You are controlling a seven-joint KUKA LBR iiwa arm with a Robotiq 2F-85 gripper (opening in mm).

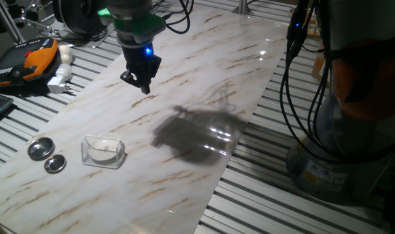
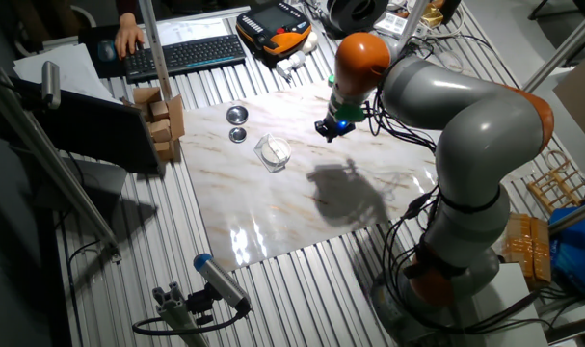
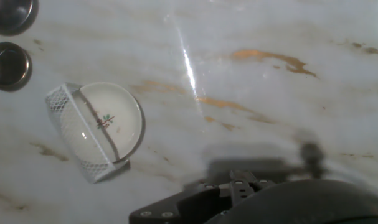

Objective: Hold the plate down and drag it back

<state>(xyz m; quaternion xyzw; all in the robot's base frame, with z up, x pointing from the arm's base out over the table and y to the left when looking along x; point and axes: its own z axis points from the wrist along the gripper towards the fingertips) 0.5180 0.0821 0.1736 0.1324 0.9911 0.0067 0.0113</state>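
Observation:
The plate point(image 1: 107, 149) is a small round white dish with a speckled centre, lying on the marble board's left part. A clear wire-framed box point(image 1: 93, 156) sits over one side of it. In the hand view the plate point(image 3: 117, 121) shows at the left with the box point(image 3: 70, 127) across it. My gripper point(image 1: 144, 84) hangs above the board, well behind and to the right of the plate, touching nothing. Its fingers look closed together to a point. From the other fixed view the gripper point(image 2: 329, 129) is right of the plate point(image 2: 275, 149).
Two shiny round metal lids point(image 1: 40, 148) point(image 1: 55, 163) lie left of the box. The marble board point(image 1: 204, 78) rests on a slatted metal table. An orange device point(image 1: 38, 58) and a white plug point(image 1: 59, 81) sit beyond the board's far left edge. The arm's shadow point(image 1: 197, 133) falls mid-board.

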